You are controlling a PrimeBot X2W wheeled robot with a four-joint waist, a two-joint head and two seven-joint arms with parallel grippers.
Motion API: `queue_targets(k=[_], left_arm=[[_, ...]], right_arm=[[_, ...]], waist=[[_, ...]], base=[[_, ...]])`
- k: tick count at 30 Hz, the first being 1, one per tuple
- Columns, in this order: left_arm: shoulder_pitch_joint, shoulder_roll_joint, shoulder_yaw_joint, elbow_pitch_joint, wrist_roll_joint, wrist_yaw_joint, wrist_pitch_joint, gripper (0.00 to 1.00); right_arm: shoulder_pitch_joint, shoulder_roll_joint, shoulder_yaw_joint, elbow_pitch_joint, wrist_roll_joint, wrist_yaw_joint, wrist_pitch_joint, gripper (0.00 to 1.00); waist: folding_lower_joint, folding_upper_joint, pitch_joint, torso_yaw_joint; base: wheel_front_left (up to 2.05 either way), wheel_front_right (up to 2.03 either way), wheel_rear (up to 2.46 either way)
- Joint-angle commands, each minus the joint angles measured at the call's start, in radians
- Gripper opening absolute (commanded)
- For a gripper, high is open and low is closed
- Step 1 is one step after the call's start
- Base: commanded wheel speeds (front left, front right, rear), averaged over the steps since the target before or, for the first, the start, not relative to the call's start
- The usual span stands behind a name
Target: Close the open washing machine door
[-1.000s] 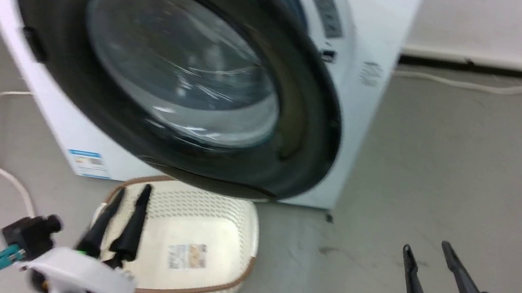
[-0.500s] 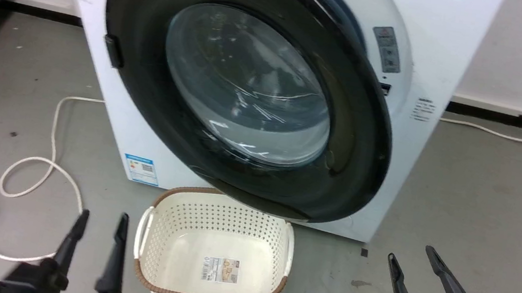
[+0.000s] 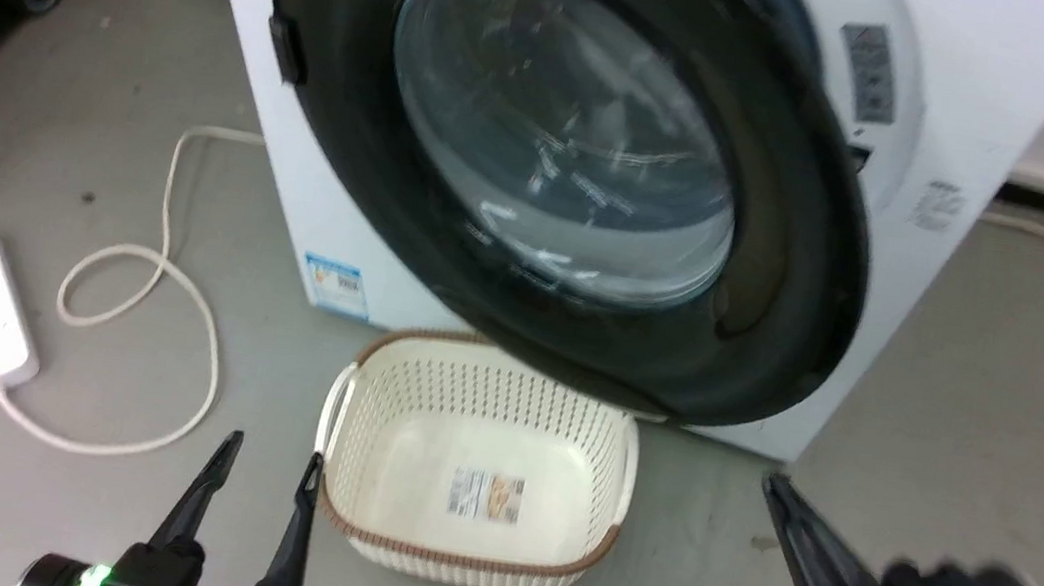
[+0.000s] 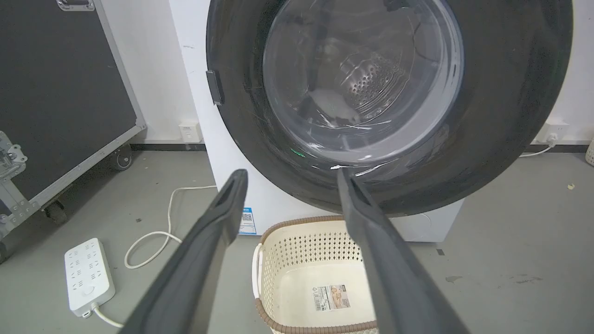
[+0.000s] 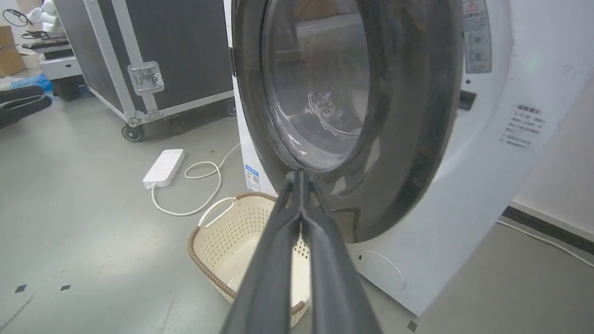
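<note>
The washing machine door (image 3: 560, 157) hangs ajar directly above the laundry basket (image 3: 468, 397), swung out from the white washer body (image 3: 296, 173) behind the basket. Its small black hinge-side tab (image 3: 287, 50) sits up and to the basket's left. The hinge side appears to lie up and to the basket's left.

I judge the door rigid and fairly weighty, swinging freely on its hinge. The glossy black rim looks slick, and the bulging glass is no place for a fingertip (a pinch would likely slide off either). It calls for a flat push on the rim far from the black tab, where leverage is best.

The left gripper (image 3: 274, 450) hovers just left of the basket, fingers spread wide and empty. The right gripper (image 5: 297, 175), right of the basket, has its fingers pressed together on nothing.
</note>
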Motion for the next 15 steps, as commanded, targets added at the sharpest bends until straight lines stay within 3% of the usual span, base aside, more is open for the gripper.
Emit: queue_targets(k=[1, 7, 15], left_arm=[[-0.022, -0.009, -0.012, -0.007, 0.008, 0.007, -0.004, 1.00], [-0.071, -0.024, -0.049, -0.012, 0.018, 0.019, -0.004, 1.00], [-0.140, -0.036, -0.101, -0.022, 0.020, 0.043, -0.004, 1.00]], right_arm=[[-0.068, -0.040, 0.036, -0.009, 0.024, 0.001, 0.013, 0.00], [-0.271, -0.154, 0.128, 0.020, 0.110, 0.001, 0.052, 0.00], [-0.526, -0.268, 0.158, 0.141, 0.223, 0.001, 0.081, 0.00]], waist=[[0.0000, 0.0000, 0.048, 0.017], [0.0000, 0.0000, 0.139, 0.037], [0.0000, 0.0000, 0.245, 0.071]], base=[[0.00, 0.00, 0.00], [0.00, 0.00, 0.00], [0.00, 0.00, 0.00]])
